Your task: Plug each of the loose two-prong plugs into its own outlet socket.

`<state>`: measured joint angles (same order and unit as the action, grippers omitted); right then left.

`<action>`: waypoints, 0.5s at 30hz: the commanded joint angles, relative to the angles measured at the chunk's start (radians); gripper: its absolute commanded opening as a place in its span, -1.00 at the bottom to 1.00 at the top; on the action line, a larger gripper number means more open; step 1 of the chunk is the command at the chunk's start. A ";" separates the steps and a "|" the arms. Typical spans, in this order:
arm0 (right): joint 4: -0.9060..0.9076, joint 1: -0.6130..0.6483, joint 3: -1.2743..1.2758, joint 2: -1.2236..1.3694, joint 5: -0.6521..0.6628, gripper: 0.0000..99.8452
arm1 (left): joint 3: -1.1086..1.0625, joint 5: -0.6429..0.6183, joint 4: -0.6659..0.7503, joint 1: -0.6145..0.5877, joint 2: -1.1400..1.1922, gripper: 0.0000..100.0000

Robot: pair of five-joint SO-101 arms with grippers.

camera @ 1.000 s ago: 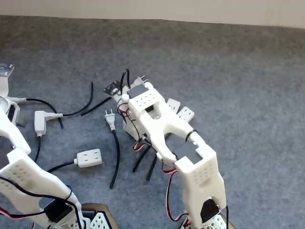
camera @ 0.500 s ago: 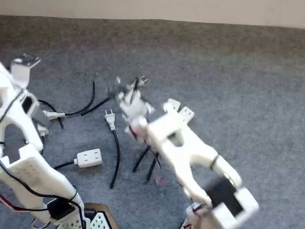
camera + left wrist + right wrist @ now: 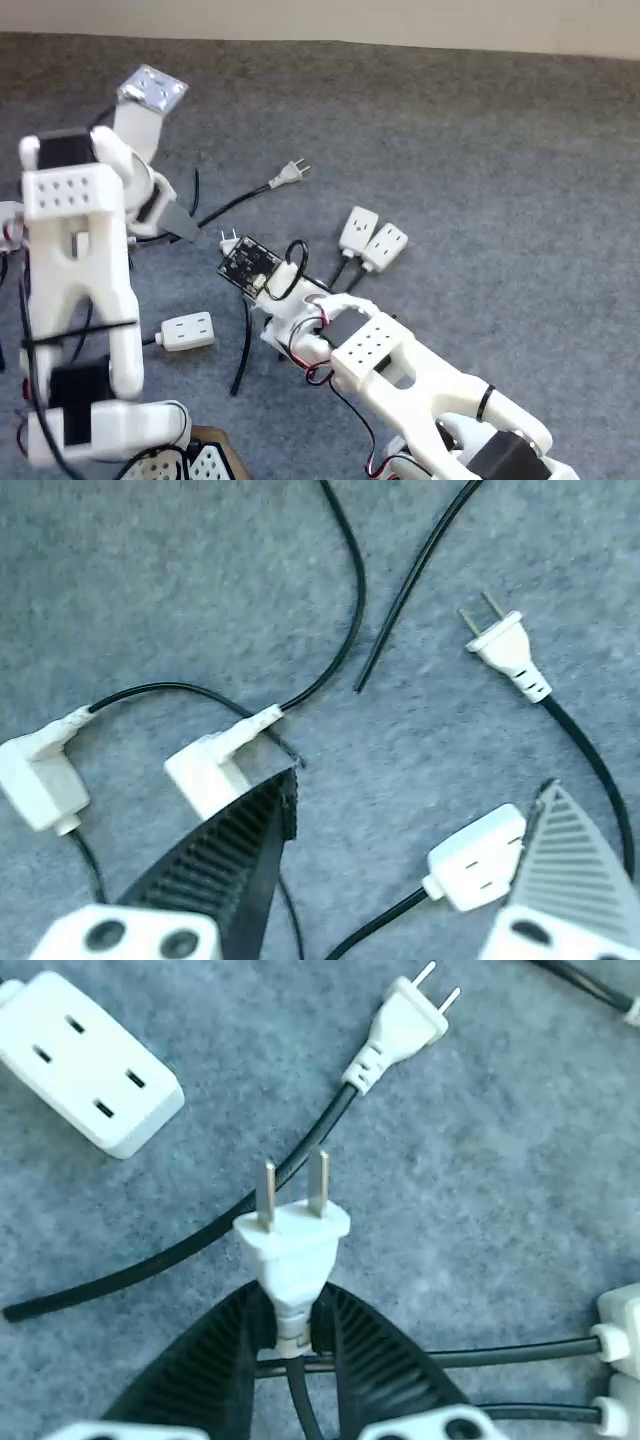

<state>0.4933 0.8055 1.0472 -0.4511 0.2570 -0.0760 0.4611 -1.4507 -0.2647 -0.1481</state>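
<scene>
Clamped in the right gripper (image 3: 292, 1322) by its tail, white plug (image 3: 292, 1240) just above the carpet (image 3: 520, 1160), prongs aimed beside the outlet socket (image 3: 85, 1060): swing across, square both blades to one slot pair, press straight, with the left gripper (image 3: 420, 785) spread wide, empty.

1. The carpeted surface (image 3: 500, 150) is mottled grey.
2. The held plug (image 3: 290, 1245) is white with silver prongs, its cord (image 3: 300, 1400) black.
3. The outlet socket (image 3: 85, 1060) is white with dark slots.
4. The right gripper (image 3: 290, 1312) has black ribbed fingers (image 3: 200, 1370).
5. The left gripper (image 3: 420, 785) has one black ribbed finger, one grey.
6. The right arm (image 3: 420, 370) is white, trailing red and black wires (image 3: 312, 370).
</scene>
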 commanded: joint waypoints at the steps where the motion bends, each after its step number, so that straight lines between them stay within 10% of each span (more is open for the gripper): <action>1: -0.067 0.008 0.013 -0.039 -0.068 -0.99 | -0.360 -0.020 0.238 0.047 -0.283 -0.26; 15: -0.163 0.088 0.051 -0.041 -0.101 -0.99 | -0.842 -0.201 0.419 0.179 -0.774 -0.26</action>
<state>0.3552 0.8531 1.1070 -0.4511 0.1665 -0.8815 0.3184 -1.0671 -0.1373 -0.8508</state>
